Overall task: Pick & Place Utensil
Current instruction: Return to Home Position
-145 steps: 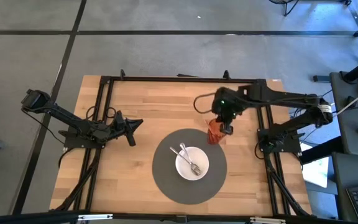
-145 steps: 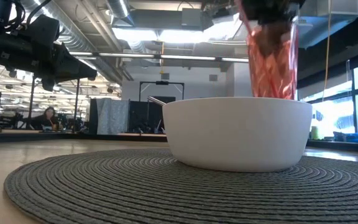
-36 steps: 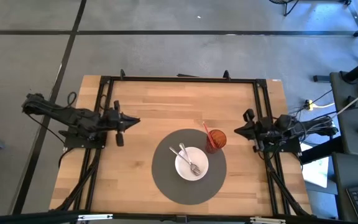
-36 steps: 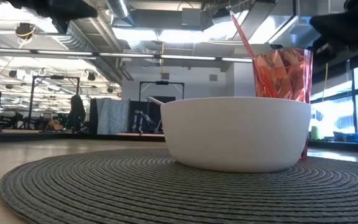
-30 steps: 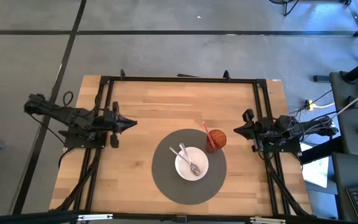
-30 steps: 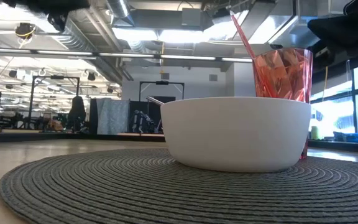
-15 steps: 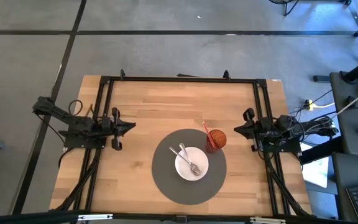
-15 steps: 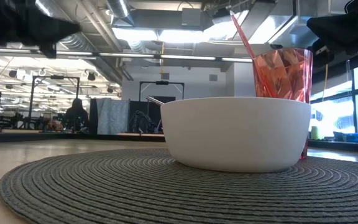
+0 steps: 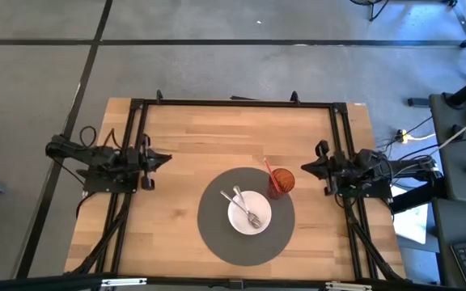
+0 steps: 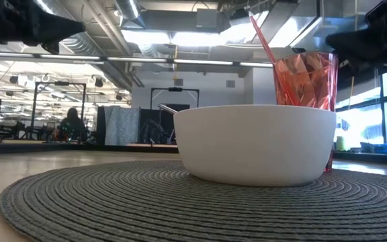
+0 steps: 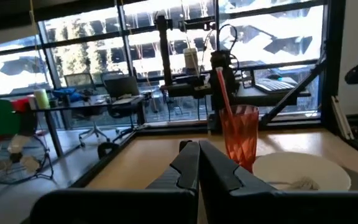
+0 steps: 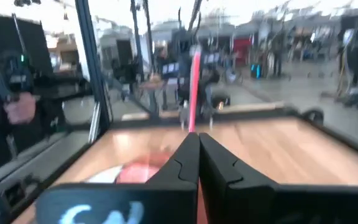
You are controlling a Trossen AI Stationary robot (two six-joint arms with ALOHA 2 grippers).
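Note:
A white bowl (image 9: 250,212) stands on a round grey placemat (image 9: 217,234) and holds two silver utensils (image 9: 246,206), lying crossed inside it. A red faceted cup (image 9: 281,181) with a red straw (image 9: 270,170) stands on the placemat's far right part, beside the bowl. My left gripper (image 9: 158,158) is shut and stays by the table's left side, pointing toward the bowl. My right gripper (image 9: 306,166) is shut by the table's right side, pointing at the cup. The left wrist view shows the cup (image 11: 239,134) and the bowl (image 11: 300,171) beyond the shut fingers.
A black metal frame (image 9: 233,103) runs along the table's far, left and right sides, with both arm bases on it. Bare wood (image 9: 217,137) lies between the placemat and the far rail. A person (image 10: 69,124) sits far off in the room.
My left arm has drawn back toward the table's left edge, its gripper staying shut and level. The right arm has drawn back from the cup toward the table's right edge. The bowl and utensils have kept still, and the cup has been set down on the placemat.

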